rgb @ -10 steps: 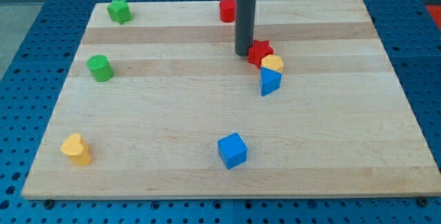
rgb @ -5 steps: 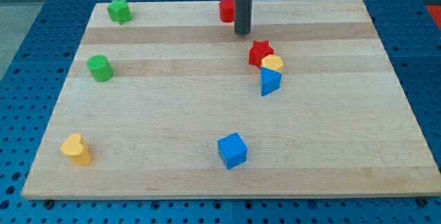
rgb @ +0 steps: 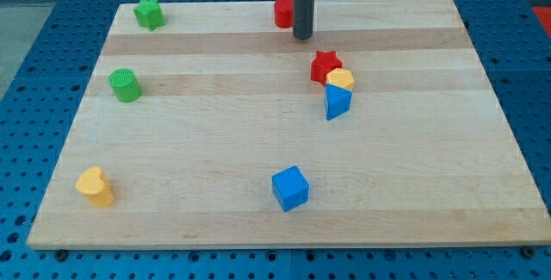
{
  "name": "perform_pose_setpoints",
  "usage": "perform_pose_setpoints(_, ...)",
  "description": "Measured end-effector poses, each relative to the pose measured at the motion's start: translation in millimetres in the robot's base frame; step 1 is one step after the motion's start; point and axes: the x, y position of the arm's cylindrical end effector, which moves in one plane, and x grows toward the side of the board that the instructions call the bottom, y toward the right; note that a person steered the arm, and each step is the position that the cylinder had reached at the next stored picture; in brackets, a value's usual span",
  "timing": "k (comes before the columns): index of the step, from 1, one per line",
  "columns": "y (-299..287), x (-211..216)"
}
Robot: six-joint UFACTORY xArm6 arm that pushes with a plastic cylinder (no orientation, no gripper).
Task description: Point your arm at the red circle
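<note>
Just beside red circle [rgb: 283,12], my tip [rgb: 302,37].

Pale smooth wooden board [rgb: 258,142]

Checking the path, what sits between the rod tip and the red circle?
Nothing: in the camera view my tip stands right beside the red circle, no block between.

Straight dark rod; my tip [rgb: 302,37]
</note>
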Motion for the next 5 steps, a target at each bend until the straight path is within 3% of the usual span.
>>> perform_pose_setpoints(3,44,-38)
perform_pose_setpoints(5,15,-82)
